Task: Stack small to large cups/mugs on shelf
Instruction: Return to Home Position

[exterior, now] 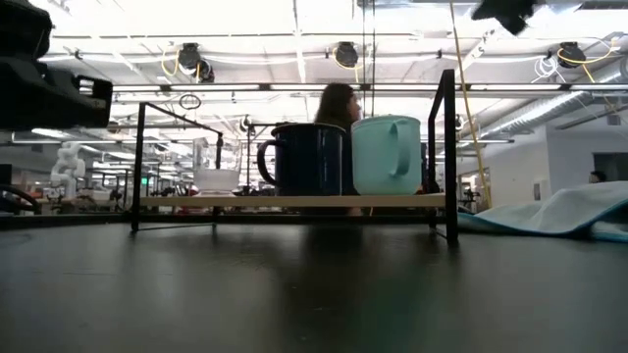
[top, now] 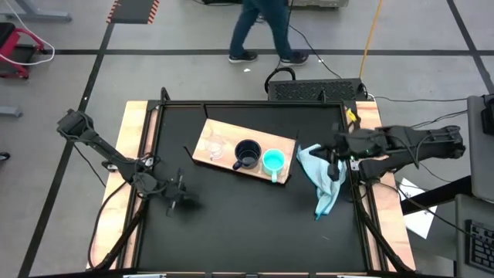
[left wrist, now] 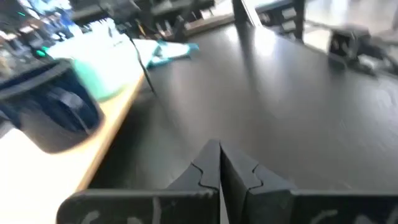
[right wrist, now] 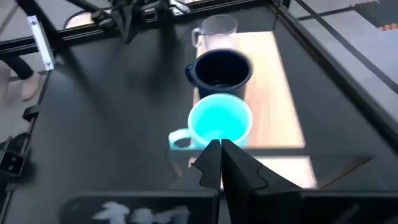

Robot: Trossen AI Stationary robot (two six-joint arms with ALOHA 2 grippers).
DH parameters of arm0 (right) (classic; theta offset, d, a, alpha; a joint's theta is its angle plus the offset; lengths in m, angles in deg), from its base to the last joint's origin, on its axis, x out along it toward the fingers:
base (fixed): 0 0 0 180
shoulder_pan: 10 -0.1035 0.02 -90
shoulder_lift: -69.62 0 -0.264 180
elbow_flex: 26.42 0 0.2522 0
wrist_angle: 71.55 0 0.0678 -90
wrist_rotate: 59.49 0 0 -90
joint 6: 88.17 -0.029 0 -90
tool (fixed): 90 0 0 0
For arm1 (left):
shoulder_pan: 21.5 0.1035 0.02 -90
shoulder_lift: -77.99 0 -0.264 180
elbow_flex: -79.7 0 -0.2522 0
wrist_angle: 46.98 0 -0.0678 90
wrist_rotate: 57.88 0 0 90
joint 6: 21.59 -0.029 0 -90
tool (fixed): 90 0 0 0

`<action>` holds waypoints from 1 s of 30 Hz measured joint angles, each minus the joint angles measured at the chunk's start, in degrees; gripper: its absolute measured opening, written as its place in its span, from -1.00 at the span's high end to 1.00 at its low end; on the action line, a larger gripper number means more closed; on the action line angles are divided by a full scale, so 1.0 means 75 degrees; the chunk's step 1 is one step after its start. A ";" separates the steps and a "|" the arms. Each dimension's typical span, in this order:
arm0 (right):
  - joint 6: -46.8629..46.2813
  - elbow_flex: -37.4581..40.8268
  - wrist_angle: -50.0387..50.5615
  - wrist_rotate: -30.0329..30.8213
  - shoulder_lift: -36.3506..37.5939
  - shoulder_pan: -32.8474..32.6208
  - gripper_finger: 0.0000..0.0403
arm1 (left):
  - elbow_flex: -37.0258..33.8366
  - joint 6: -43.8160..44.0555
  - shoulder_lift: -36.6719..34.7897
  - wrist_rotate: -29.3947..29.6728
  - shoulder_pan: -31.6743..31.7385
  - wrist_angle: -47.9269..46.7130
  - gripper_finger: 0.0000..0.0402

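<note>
The light-brown wooden shelf (top: 231, 166) stands on thin black legs at the table's far middle. On it, in a row, stand the small clear glass cup (top: 214, 147), the black mug (top: 247, 153) and the turquoise mug (top: 273, 161); they also show in the right wrist view as the glass cup (right wrist: 217, 28), the black mug (right wrist: 221, 67) and the turquoise mug (right wrist: 217, 119). My left gripper (top: 179, 197) is shut and empty, near the table's left side. My right gripper (top: 333, 158) is shut and empty, raised over the table's right side, above a pale blue cloth (top: 323, 181).
The pale blue cloth lies crumpled on the table's right side, beside the shelf's right end. The tabletop has pale wooden side rails (top: 135, 154). A person (top: 262, 27) walks on the floor beyond the table's far edge.
</note>
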 joint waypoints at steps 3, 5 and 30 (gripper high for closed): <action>-0.0143 0.0913 -0.0417 0.0213 0.0651 -0.0374 1.00 | 0.0000 -0.0056 -0.0426 0.0234 0.0001 0.0023 0.99; -0.0133 0.1534 -0.0791 0.0235 0.1082 -0.0568 1.00 | 0.0000 -0.0083 -0.0820 0.0484 -0.0006 -0.0216 0.99; 0.0861 0.6101 -0.4040 0.0410 0.4877 -0.1547 1.00 | 0.0003 0.0261 -0.4460 0.2205 -0.0006 -0.3208 1.00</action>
